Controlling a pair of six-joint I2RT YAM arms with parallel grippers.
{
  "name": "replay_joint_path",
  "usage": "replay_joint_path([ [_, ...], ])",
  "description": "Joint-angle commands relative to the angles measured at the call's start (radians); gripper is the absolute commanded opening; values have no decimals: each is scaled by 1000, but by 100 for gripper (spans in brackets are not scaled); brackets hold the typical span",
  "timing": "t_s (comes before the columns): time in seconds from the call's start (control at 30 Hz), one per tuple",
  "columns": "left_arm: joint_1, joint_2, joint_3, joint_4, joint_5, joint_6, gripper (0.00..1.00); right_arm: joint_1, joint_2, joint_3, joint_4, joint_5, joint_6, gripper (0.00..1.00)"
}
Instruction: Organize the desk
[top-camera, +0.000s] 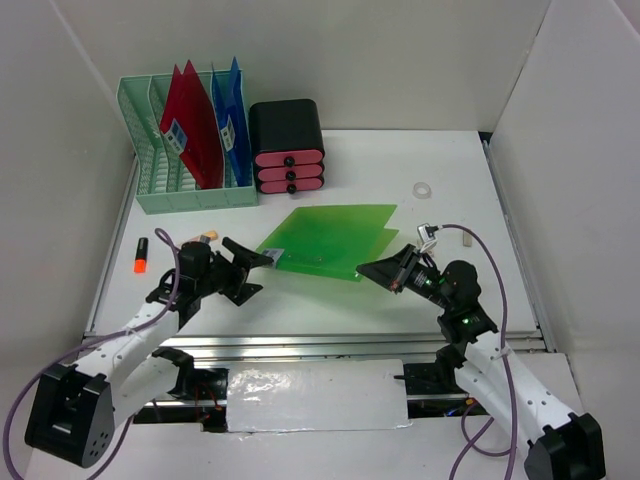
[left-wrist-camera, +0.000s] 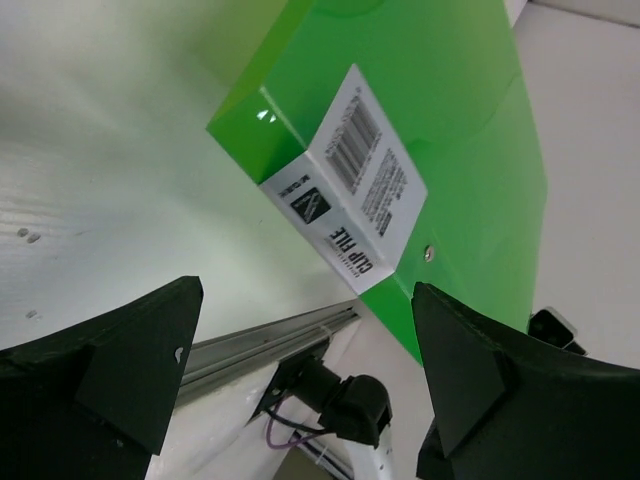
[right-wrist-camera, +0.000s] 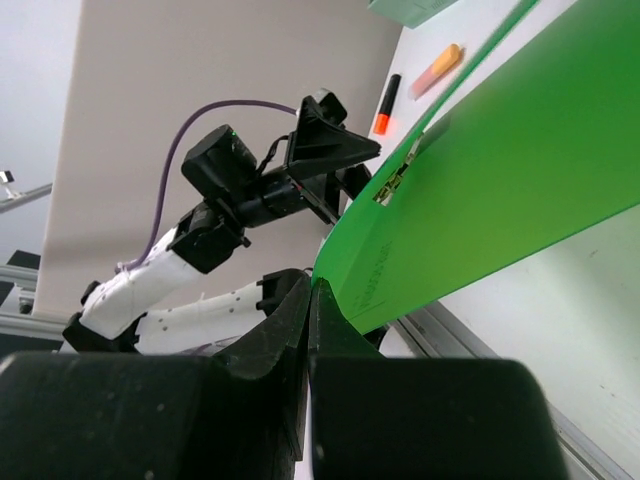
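**Table lies broadside to the arms, green folder at its middle**

The flat white rectangular table (top-camera: 455, 205) fills the space between three white wall panels, its long axis running left to right, parallel to the silver metal rail (top-camera: 330, 346) on its front edge. The arms cut across parts of that rail.

A translucent green plastic clip folder (top-camera: 330, 235) lies near the centre. The right gripper (top-camera: 366, 270) is closed on the folder's near right corner. The left gripper (top-camera: 266, 273) is spread wide just off the labelled left corner, touching nothing.

A mint-green slotted file rack (top-camera: 165, 185) and a black drawer box with pink fronts (top-camera: 287, 125) cover the far left. A small orange-tipped item (top-camera: 209, 238) behind the left arm is too hidden to identify.
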Motion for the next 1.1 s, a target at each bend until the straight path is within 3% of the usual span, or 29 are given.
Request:
replay_joint_path([
  [0.0, -29, 1, 20, 102, -96, -73, 99, 14, -22, 8, 109, 7, 6, 0],
  [0.17, -29, 68, 40, 146, -151, -83, 99, 29, -33, -10, 161, -26, 12, 0],
  [0.43, -47, 209, 34, 313, -113, -126, 96, 74, -44, -48, 258, -35, 27, 0],
  [0.5, -56, 192, 31, 318, -133, -136, 86, 88, -32, -58, 279, -39, 29, 0],
  [0.57, -60, 171, 39, 301, -159, -126, 50, 94, -22, -65, 299, -42, 29, 0],
  [0.6, -61, 142, 49, 283, -167, -125, 22, 94, -19, -71, 302, -44, 29, 0],
  [0.63, -61, 126, 60, 257, -176, -119, 4, 94, -24, -74, 302, -44, 27, 0],
  [0.73, -61, 70, 112, 160, -216, -68, 0, 95, -50, -85, 296, -42, 18, 2],
  [0.83, -63, -1, 200, 36, -272, 20, 0, 95, -107, -78, 241, -49, -19, 67],
  [0.87, -63, -22, 242, 13, -282, 50, 0, 95, -152, -71, 154, -36, -36, 99],
  [0.93, -63, -76, 288, 7, -293, 151, 0, 95, -214, -42, 31, 0, -95, 100],
  [1.0, -63, -107, 391, 1, -270, 247, 0, 95, -331, 2, -189, 104, -140, 100],
  [1.03, -63, -110, 434, -28, -245, 363, 0, 95, -375, 25, -292, 167, -163, 100],
  [1.07, -63, -108, 486, -54, -228, 424, 0, 95, -454, 51, -492, 242, -165, 100],
])
